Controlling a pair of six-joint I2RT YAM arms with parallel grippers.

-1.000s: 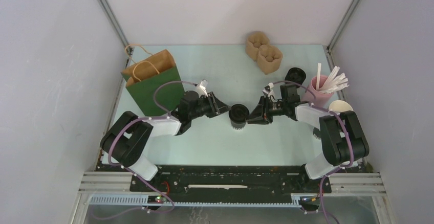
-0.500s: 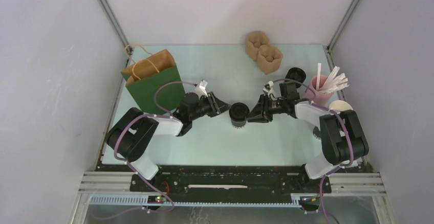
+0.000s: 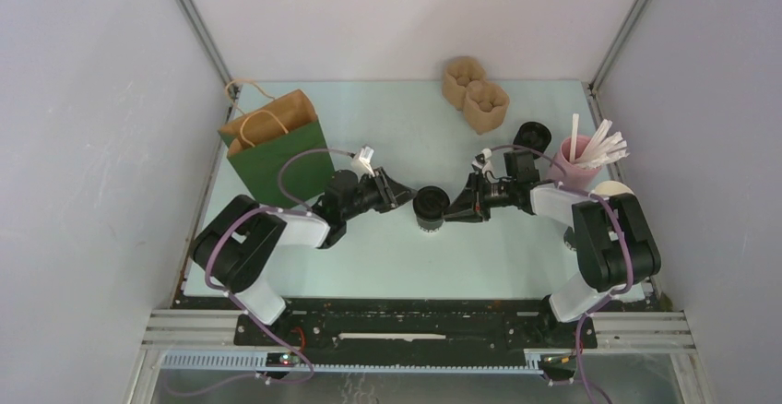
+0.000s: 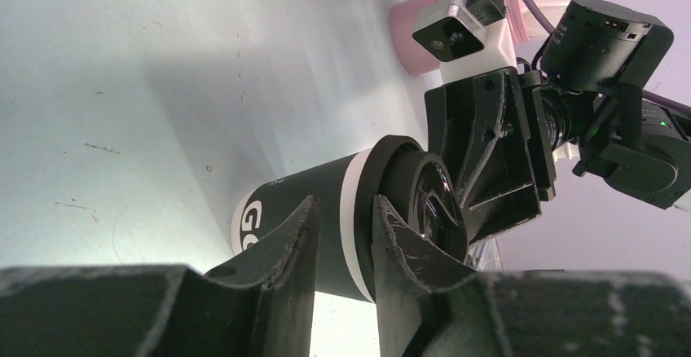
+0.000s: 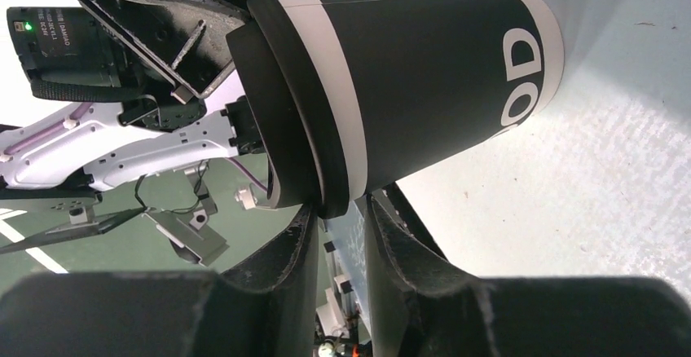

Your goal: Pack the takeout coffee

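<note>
Table (image 3: 387, 261) lying under both grippers. Green-and-brown paper bag (image 3: 275, 150) standing upright well behind left gripper (image 4: 342, 214), on side away from coffee. Brown cup carrier (image 3: 475, 95) sitting beyond both grippers, nearer right one. Pink cup of straws (image 3: 574, 172) standing behind right gripper (image 5: 338, 218), beside its wrist. Takeout coffee (image 3: 430, 207) standing upright on table between both grippers, lid up. Left gripper pointing at coffee from one side, jaws narrow, tips at lid rim; whether gripping, cannot tell. Right gripper facing from opposite side, jaws narrow, lid rim sitting at mouth of gap; whether gripping, cannot tell.
</note>
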